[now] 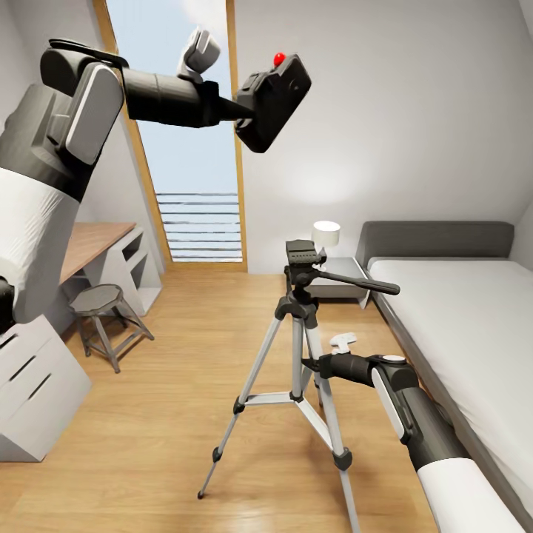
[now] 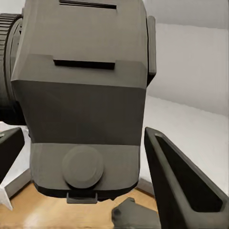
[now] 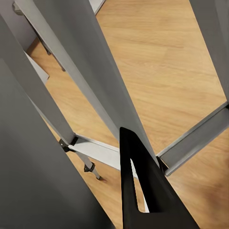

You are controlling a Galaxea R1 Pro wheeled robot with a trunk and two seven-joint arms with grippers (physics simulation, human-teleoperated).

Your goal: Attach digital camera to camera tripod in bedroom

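Note:
My left gripper [image 1: 248,107] is raised high and shut on the digital camera [image 1: 277,100], a black box with a red button [image 1: 279,58] on top. In the left wrist view the camera body [image 2: 81,95] sits between the two dark fingers [image 2: 181,186]. The camera tripod [image 1: 299,311] stands on the wood floor below it, its black head [image 1: 303,255] bare and the pan handle [image 1: 363,283] pointing right. My right gripper [image 1: 314,364] is low at the tripod's legs, apparently closed on one. The right wrist view shows a silver leg [image 3: 95,81] beside a black finger [image 3: 143,191].
A low grey bed [image 1: 459,311] runs along the right, close to my right arm. A nightstand with a lamp [image 1: 326,235] stands behind the tripod. At the left are a desk [image 1: 96,244], a stool [image 1: 100,300] and a white drawer unit [image 1: 37,385].

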